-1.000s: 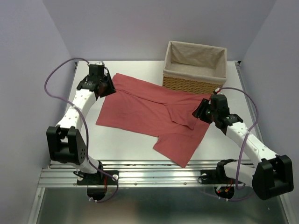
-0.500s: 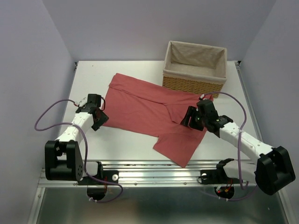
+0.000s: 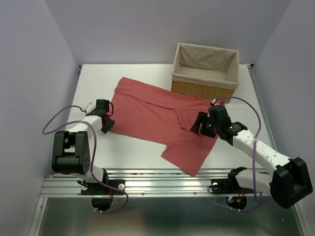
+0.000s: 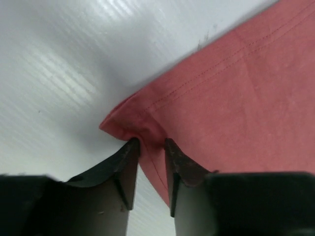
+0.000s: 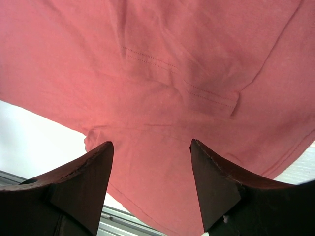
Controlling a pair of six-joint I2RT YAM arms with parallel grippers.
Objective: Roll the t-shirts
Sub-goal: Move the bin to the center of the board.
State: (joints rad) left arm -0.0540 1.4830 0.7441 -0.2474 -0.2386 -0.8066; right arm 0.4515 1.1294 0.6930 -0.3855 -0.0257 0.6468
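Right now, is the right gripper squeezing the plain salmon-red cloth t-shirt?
No, the right gripper stands wide open over the t-shirt.

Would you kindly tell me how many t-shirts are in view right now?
1. The t-shirt lies spread on the table, in front of the basket, one corner between the left gripper's closing fingers. Another could be hidden inside the basket.

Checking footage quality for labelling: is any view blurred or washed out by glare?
Left wrist: streaky glare on the white table; the t-shirt stitching is soft but readable. Right wrist: hem stitching crisp, the near fingers slightly soft. Top external: even light, sharp, only faint shadows.
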